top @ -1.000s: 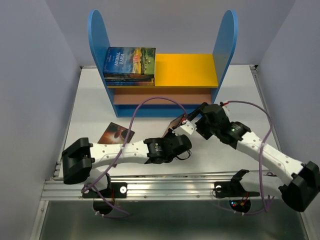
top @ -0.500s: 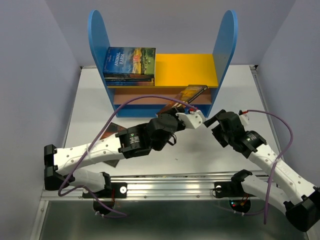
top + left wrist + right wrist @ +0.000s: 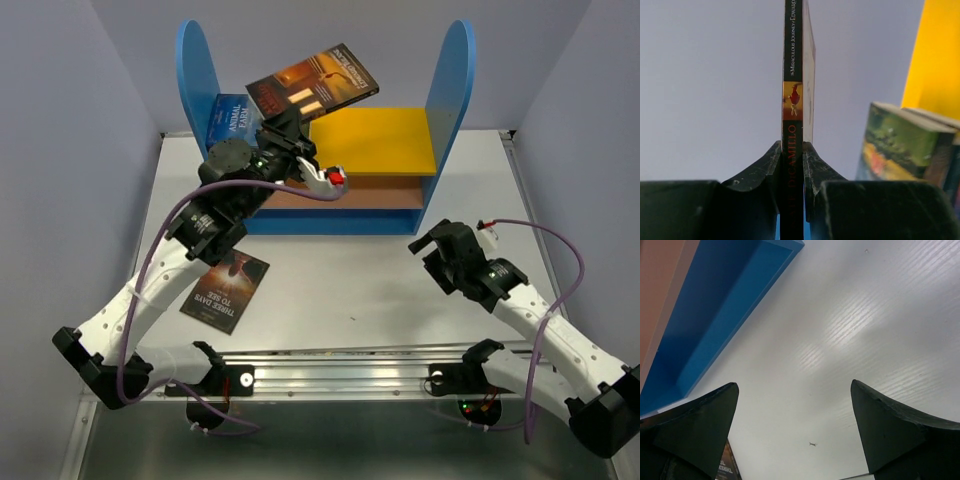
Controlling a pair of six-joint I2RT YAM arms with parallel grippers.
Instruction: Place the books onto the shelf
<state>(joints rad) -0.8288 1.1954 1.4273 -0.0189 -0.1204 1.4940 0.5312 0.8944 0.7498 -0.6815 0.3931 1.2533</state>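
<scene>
Nearest, on the right side, the right gripper [image 3: 428, 243] hangs low over the white table top [image 3: 360, 290]. Its jaws are spread wide and nothing is between them. On the left, one thin paperback book with a dark orange-brown cover [image 3: 226, 291] lies flat on the table, just in front of the left arm.

Farther back, the left arm reaches up to the small shelf unit with two round-topped blue side panels [image 3: 452, 80]. The left gripper [image 3: 285, 115] pinches a thin dark paperback with an orange glowing picture [image 3: 315, 82] by its lower edge. In the wrist view the jaws press on both sides of the black spine. This book is raised in the air and tilted, above the left part of the yellow top board [image 3: 380, 140]. Below and just beside it, a low stack of glossy paperbacks [image 3: 228, 120] lies flat on the left end of the same board, against the left panel.
</scene>
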